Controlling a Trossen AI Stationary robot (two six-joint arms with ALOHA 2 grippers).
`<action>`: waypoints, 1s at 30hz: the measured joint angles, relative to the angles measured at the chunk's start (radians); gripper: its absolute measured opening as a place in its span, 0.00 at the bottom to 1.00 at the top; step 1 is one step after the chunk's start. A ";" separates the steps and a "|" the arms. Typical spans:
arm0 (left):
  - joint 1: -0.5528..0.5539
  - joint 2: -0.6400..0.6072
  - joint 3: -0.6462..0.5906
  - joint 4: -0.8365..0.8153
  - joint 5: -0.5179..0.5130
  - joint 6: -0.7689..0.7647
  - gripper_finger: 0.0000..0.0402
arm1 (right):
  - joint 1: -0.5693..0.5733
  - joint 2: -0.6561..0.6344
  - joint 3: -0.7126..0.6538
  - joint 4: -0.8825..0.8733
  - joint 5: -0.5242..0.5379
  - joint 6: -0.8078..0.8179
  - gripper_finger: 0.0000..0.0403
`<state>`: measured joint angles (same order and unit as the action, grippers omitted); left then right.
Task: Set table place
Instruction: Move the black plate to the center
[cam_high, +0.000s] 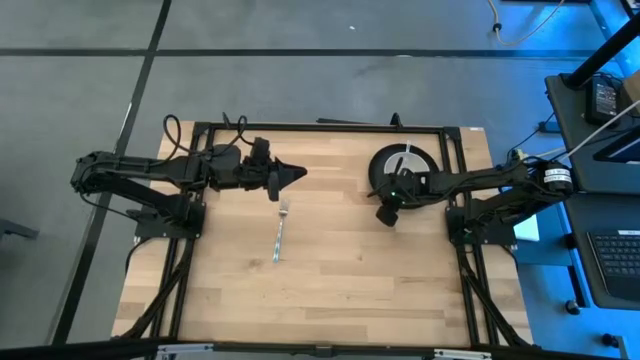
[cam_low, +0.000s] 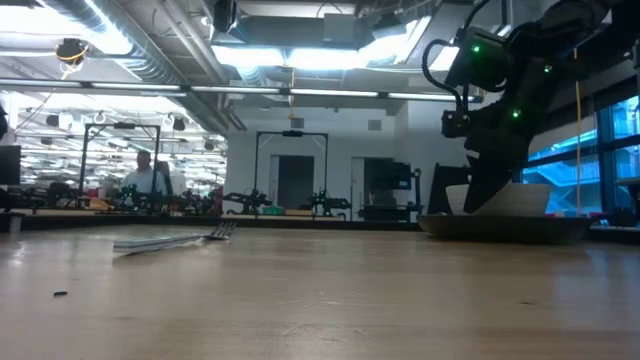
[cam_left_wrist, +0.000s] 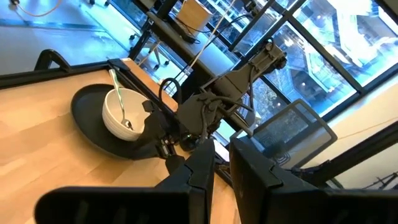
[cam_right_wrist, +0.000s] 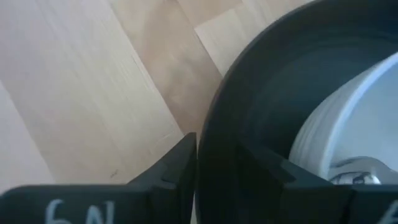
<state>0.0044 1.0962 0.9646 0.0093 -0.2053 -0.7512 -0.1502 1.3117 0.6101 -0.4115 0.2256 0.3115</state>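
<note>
High view: the right gripper (cam_high: 387, 212) sits at the near-left rim of the black plate (cam_high: 381, 166), far right on the bench (cam_high: 350, 270); the fork (cam_high: 281, 232) lies lengthwise mid-left.

Low view: the bowl (cam_low: 520, 198) rests on the plate.

Left wrist view: the left gripper (cam_left_wrist: 221, 168) hovers, fingers parted.

Right wrist view: the fingers straddle the plate rim; whether they clamp it is unclear.

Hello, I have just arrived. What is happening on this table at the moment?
A two-arm robot is setting a table place. The right end effector is at the rim of the round matte black plate, its fingers either side of the rim in the right wrist view. On the plate is a small white bowl holding a silver spoon. A silver fork lies alone on the pale wooden table. The left end effector hovers beyond the fork, holding nothing.
</note>
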 joint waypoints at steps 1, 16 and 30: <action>0.000 0.000 0.000 0.000 0.005 0.002 0.11 | -0.003 0.000 -0.003 0.001 -0.001 0.000 0.28; 0.000 0.000 0.000 0.000 0.018 0.002 0.11 | -0.004 0.000 -0.079 0.009 -0.016 0.126 0.28; 0.000 0.000 0.000 0.000 0.017 -0.001 0.11 | 0.032 -0.002 -0.076 0.033 -0.045 0.177 0.04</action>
<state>0.0040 1.0962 0.9646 0.0090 -0.1879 -0.7521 -0.1178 1.3098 0.5343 -0.3782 0.1801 0.4882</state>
